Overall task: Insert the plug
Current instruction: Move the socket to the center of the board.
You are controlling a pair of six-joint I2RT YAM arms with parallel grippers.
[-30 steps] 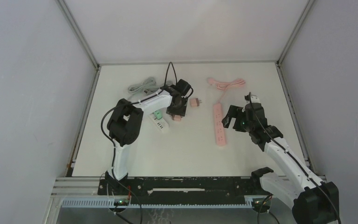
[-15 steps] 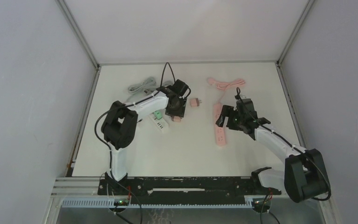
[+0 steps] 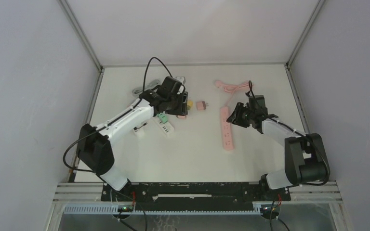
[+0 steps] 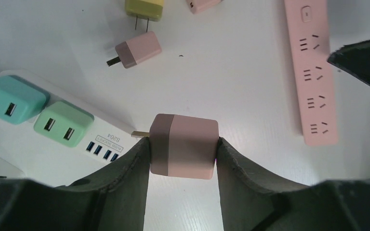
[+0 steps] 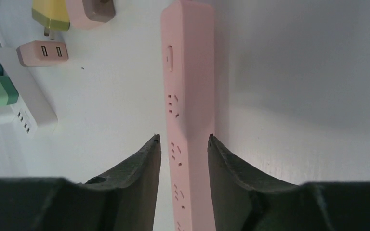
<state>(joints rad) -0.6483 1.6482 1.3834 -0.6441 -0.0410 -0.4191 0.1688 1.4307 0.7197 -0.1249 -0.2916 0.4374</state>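
Pink charger plug (image 4: 184, 139) is sitting clamped in the left gripper (image 4: 183, 147); the right gripper (image 5: 183, 139) is straddling the pink power strip (image 5: 188, 72), grip unclear.

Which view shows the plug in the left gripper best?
Left wrist: the plug fills the middle, clamped between the fingers, prong showing. Top external: left gripper hides it. Right wrist: cannot tell.

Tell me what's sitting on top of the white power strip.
A teal adapter and a green adapter sit side by side on the white power strip. The sockets beneath them are covered.
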